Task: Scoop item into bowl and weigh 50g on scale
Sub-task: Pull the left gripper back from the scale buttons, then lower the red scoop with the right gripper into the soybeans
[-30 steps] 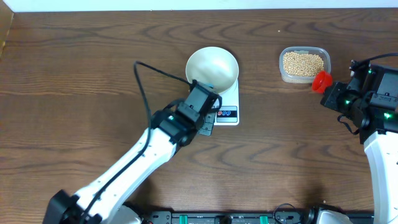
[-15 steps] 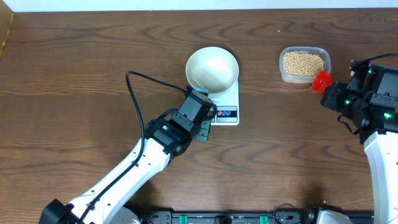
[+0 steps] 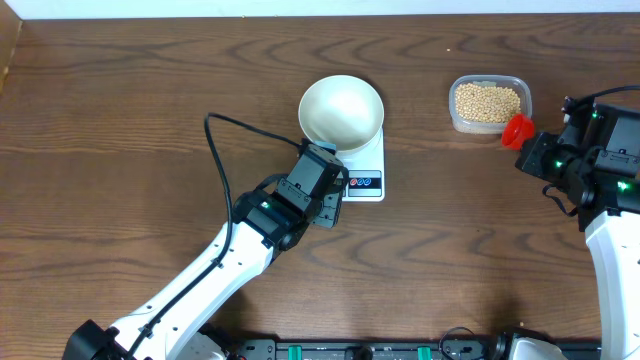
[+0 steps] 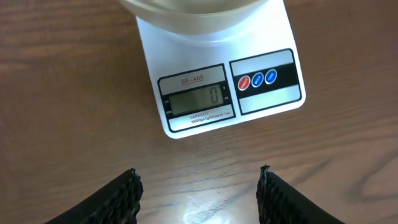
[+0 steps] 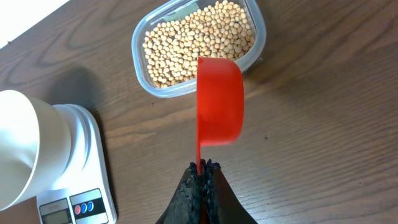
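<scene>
The left arm (image 3: 225, 265) reaches from 7 o'clock toward the centre. The left end effector (image 4: 199, 183) points toward 1 o'clock, its fingers (image 4: 124, 194) spread wide with nothing between them. The right arm (image 3: 612, 250) stands at the 3 o'clock edge. The right end effector (image 5: 202, 171) points toward 10 o'clock, pinched tight on the handle of a red scoop (image 5: 219, 99).

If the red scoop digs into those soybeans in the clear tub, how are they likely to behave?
The beans are small, round and loose, so they will probably flow around the red scoop and roll off if spilled. They fill a thin-looking clear tub, which may slide when the pile is pushed.
</scene>
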